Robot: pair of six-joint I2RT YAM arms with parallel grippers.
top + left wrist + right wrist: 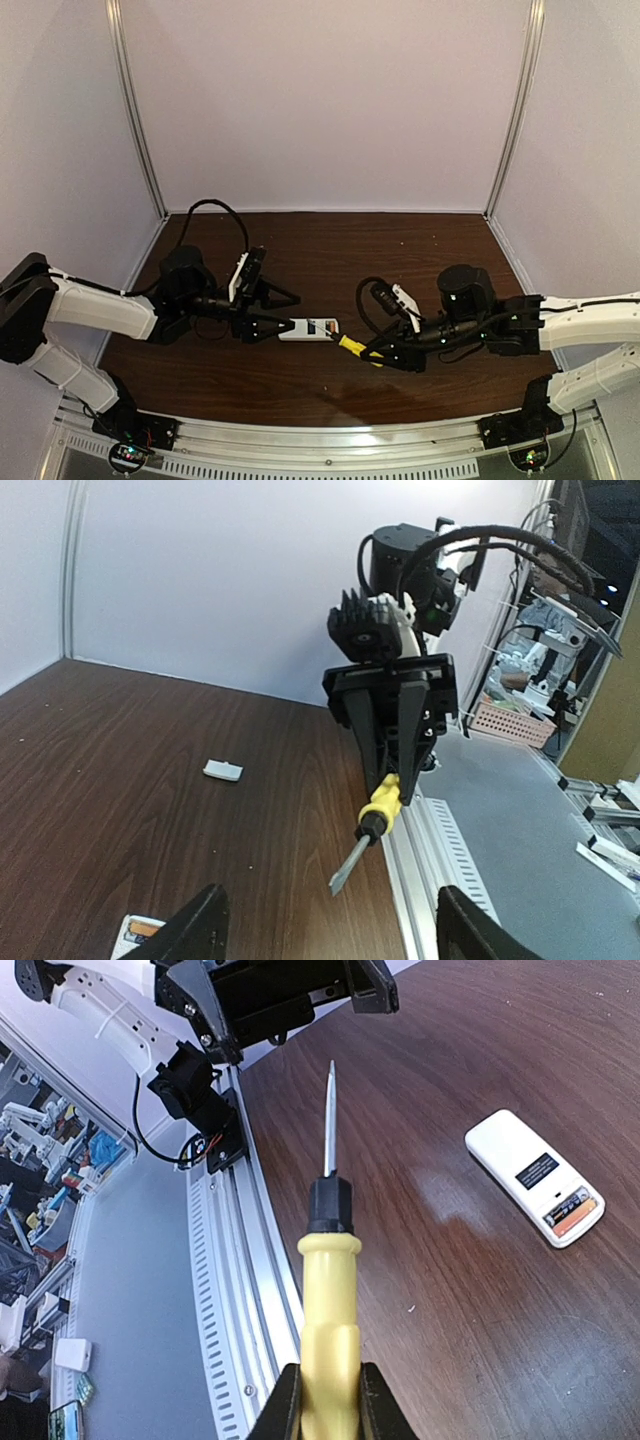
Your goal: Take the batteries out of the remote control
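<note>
The white remote control (305, 328) lies flat on the dark wooden table, also seen in the right wrist view (530, 1172). Its compartment is uncovered at the end nearest the right arm, and the orange batteries (570, 1217) sit inside. My left gripper (293, 312) stands open just beyond the remote's other end, with nothing between its fingers (195, 928). Only a corner of the remote (133, 938) shows beside the left finger. My right gripper (330, 1405) is shut on the yellow handle of a screwdriver (330, 1290), whose blade points towards the left arm, off to the side of the remote.
A small white cover piece (223, 770) lies alone on the table further back. The aluminium rail (235, 1290) runs along the near table edge under the screwdriver. Purple walls (320, 100) close in the back and sides.
</note>
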